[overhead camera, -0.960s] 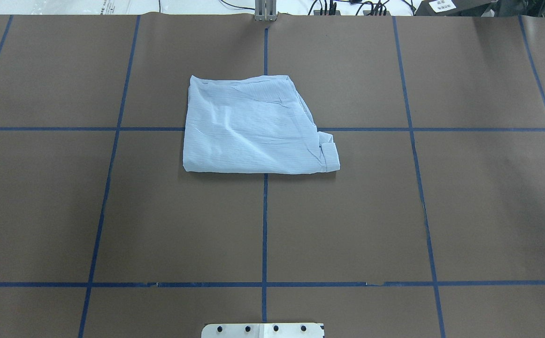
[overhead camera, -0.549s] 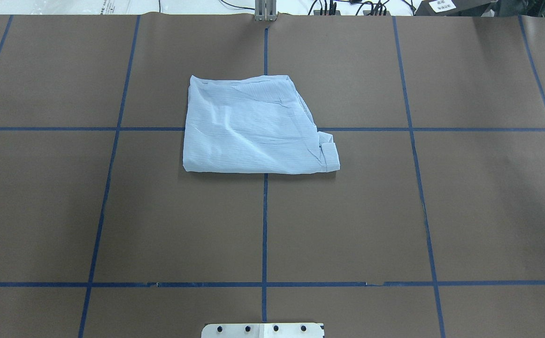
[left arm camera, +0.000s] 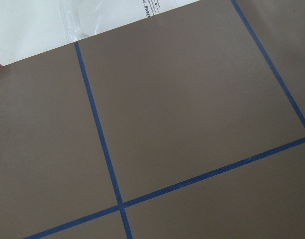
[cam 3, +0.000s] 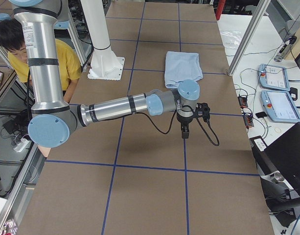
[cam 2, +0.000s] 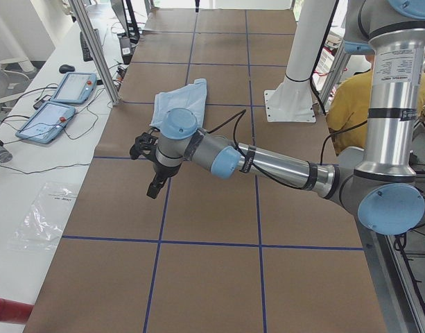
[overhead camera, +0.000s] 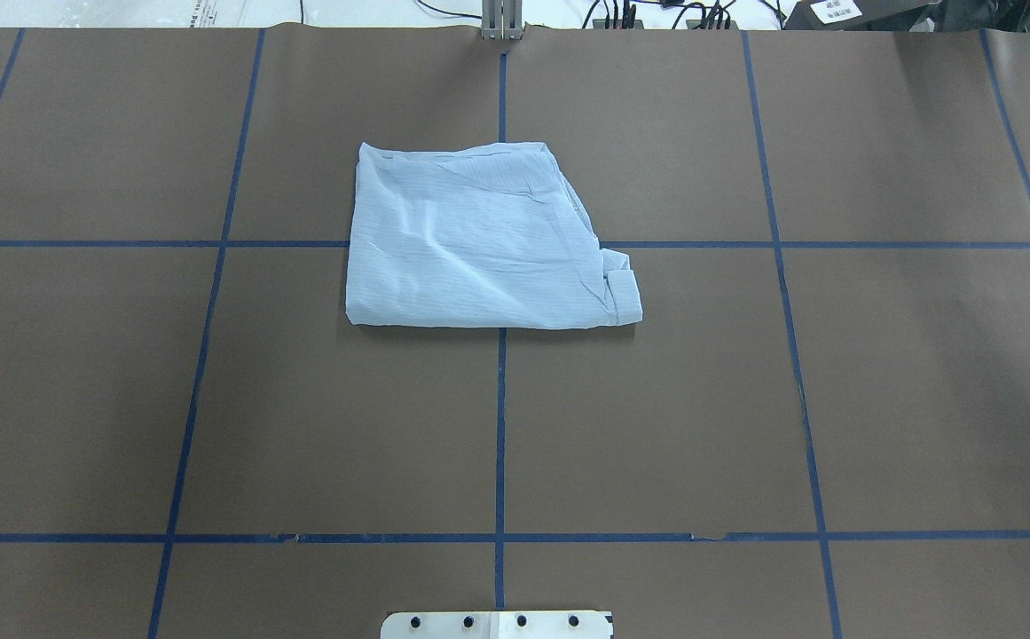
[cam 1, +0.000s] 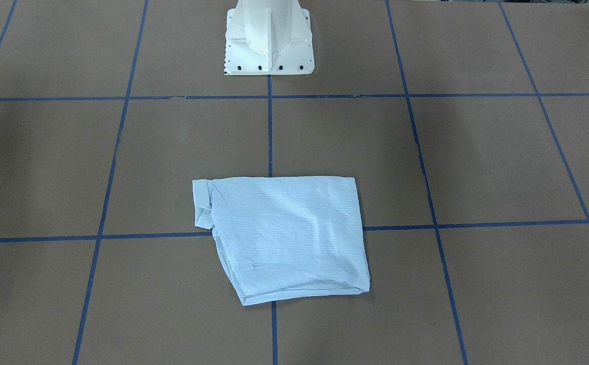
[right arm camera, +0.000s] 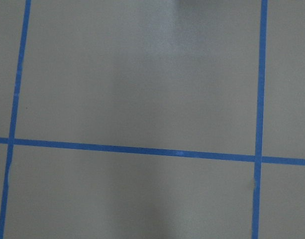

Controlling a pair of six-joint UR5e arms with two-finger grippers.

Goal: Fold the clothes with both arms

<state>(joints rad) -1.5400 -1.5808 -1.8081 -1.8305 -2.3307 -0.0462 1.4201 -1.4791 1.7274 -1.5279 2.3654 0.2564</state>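
Observation:
The clothes are one pale blue striped shirt [overhead camera: 479, 240], folded into a rough rectangle and lying flat near the middle of the brown table; it also shows as the shirt [cam 1: 286, 233], [cam 2: 181, 104], [cam 3: 183, 66]. Both arms are stretched out low over the table ends, far from it. The left gripper [cam 2: 153, 187] hangs over the robot's left end, the right gripper [cam 3: 185, 132] over the right end. They show only in the side views, and both are open. Each wrist view holds bare brown paper and blue tape lines, the left one also some of the white bench and a plastic bag.
The white pedestal [cam 1: 269, 38] stands at the robot's edge of the table. Two teach pendants [cam 2: 59, 100] and a plastic bag [cam 2: 49, 215] lie on the white bench beyond the far edge. A person in yellow [cam 3: 37, 58] sits behind the robot. Metal posts [cam 2: 94, 48] rise at the far edge.
The shirt has not moved. A small dark piece at the overhead view's right edge has slipped a little further out of the frame.

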